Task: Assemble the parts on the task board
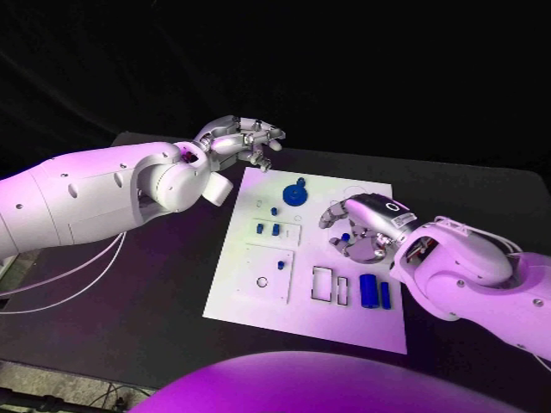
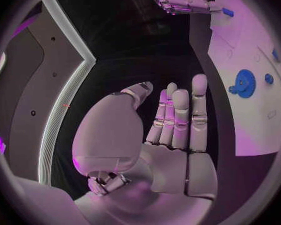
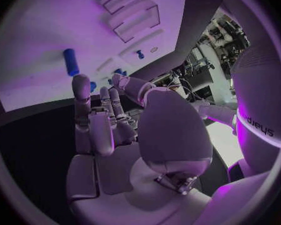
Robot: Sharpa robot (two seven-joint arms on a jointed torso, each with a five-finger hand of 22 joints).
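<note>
Right hand (image 1: 365,231): fingers (image 3: 98,116) are curled and part open, gripping nothing as far as the wrist view shows. It's hovering over the right half of the white board (image 1: 257,297), palm turned toward the board's middle.

Left hand (image 1: 242,140): fingers (image 2: 181,115) are bent and part open, holding nothing. It's sitting off the board, past its far-left corner, over the black counter (image 1: 164,292).

Parts are lying on the board:
- blue gear (image 1: 297,193) near the far edge, between the two hands
- two small blue pegs (image 1: 269,229) just left of the right hand
- two blue cylinders (image 1: 375,291) near the board's near-right corner, side by side, long axes running from near edge to far edge
- empty rectangular slots (image 1: 328,285) just left of the cylinders

Key relation, as I'm reading it: the right hand is clearly nearer the cylinders and pegs; cylinders are lying toward the near edge from its fingers, right beside its forearm. The gear is sitting roughly between both hands, slightly closer to the left one. Can't tell which part is next.
</note>
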